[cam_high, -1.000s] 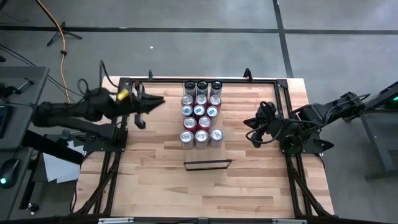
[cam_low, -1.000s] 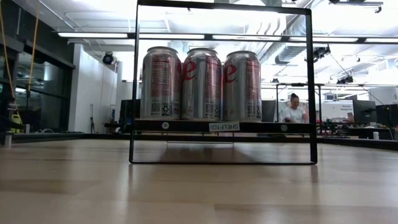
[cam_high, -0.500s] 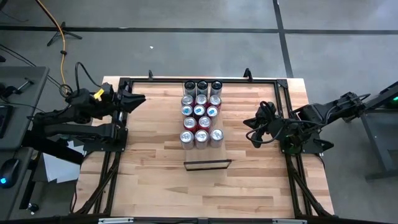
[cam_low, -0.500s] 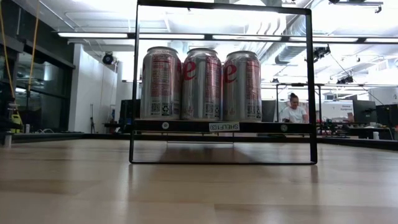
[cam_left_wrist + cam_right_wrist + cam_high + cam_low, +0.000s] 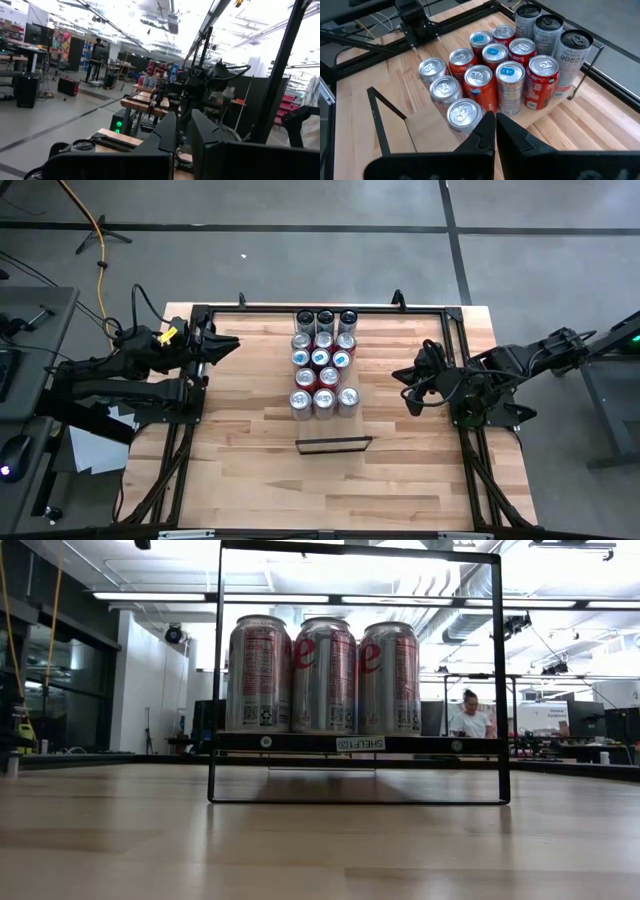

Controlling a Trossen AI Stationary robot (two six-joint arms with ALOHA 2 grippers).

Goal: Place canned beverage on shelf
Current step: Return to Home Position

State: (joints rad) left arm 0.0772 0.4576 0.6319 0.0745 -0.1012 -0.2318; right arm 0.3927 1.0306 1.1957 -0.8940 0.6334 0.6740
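Several red and silver cans (image 5: 322, 362) stand upright in rows on the shelf, a pale board (image 5: 559, 106) in the middle of the table; three taller cans (image 5: 547, 31) stand at its far end. In the low view three silver cans (image 5: 325, 675) stand on the shelf's near edge (image 5: 300, 742), inside a black wire frame (image 5: 495, 680). My left gripper (image 5: 234, 343) is shut with nothing in it, near the table's far left corner, pointing about level out over the table. My right gripper (image 5: 400, 378) is shut, holds nothing, and hangs right of the cans, its fingertips (image 5: 495, 120) aimed down at them.
A black tube frame (image 5: 400, 307) runs round the table's edges. The wire frame's foot (image 5: 333, 444) lies on the wood just near of the cans. Bare tabletop (image 5: 260, 480) stretches toward the near edge. A person (image 5: 470, 715) sits in the room beyond.
My left gripper has drawn back from the cans toward the table's left edge, rolling a little as it went, and has stayed shut. The cans stand as before.
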